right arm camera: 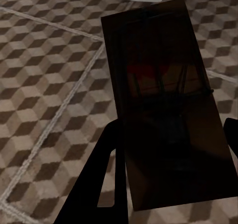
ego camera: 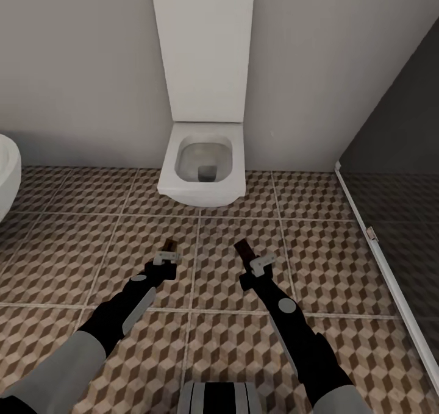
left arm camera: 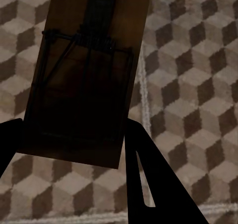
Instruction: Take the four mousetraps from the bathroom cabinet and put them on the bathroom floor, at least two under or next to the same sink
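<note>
Both arms reach forward over the bathroom floor (ego camera: 73,261), which is tiled in a brown and cream cube pattern. My left gripper (ego camera: 166,256) is shut on a mousetrap (ego camera: 171,245). In the left wrist view that mousetrap (left arm camera: 84,75) is a dark wooden board with wire, held between the fingers (left arm camera: 148,184) above the tiles. My right gripper (ego camera: 261,263) is shut on a second mousetrap (ego camera: 242,250). The right wrist view shows this mousetrap (right arm camera: 163,110) with a red mark and dark wire. The cabinet and the bathroom sink are out of view.
A white toilet (ego camera: 204,164) with its lid raised stands against the wall straight ahead, just beyond both grippers. A white rounded fixture's edge (ego camera: 7,170) shows at the far left. A dark glass partition with a pale floor rail (ego camera: 390,280) runs along the right.
</note>
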`<state>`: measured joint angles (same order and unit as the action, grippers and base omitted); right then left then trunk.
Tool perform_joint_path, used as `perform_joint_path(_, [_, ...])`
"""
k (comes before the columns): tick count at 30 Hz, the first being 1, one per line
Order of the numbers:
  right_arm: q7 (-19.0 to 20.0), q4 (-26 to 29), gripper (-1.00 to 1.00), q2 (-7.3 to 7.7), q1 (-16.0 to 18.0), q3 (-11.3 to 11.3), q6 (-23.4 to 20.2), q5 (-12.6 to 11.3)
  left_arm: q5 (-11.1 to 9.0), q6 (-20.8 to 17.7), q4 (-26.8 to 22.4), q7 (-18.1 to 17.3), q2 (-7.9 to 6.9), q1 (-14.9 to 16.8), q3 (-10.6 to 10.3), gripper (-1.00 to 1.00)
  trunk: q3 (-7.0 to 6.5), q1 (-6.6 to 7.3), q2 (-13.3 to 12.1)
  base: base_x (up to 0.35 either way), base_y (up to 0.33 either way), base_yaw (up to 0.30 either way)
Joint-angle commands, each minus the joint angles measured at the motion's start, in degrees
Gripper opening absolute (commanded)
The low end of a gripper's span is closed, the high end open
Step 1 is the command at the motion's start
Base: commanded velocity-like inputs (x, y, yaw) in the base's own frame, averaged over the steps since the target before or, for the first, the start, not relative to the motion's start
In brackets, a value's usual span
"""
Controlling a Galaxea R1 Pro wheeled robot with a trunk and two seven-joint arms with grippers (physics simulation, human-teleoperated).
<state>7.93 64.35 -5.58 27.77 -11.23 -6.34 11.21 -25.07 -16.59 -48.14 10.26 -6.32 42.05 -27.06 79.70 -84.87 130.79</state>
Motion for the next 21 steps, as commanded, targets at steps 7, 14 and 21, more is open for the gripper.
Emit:
perform_joint_path(7, [0.4,0.24,-1.0,0.15,0.01,0.07,-0.34,0.57,-0.42,-0.19,-0.14,0.64,-0.09,0.05,-0.49,-1.0,0.97,-1.09,2.02,0.0,0.0,0.0])
perform_joint_path(14, [0.49,0.25,-1.0,0.43,0.01,0.07,-0.34,0.57,-0.42,-0.19,-0.18,0.64,-0.03,0.05,-0.54,-1.0,2.7,-2.63,4.83,0.0,0.0,0.0])
perform_joint_path(21, [0.51,0.25,-1.0,0.48,0.01,0.07,-0.34,0.57,-0.42,-0.27,-0.2,0.64,-0.04,0.05,-0.56,-1.0,4.57,-4.17,7.64,0.0,0.0,0.0])
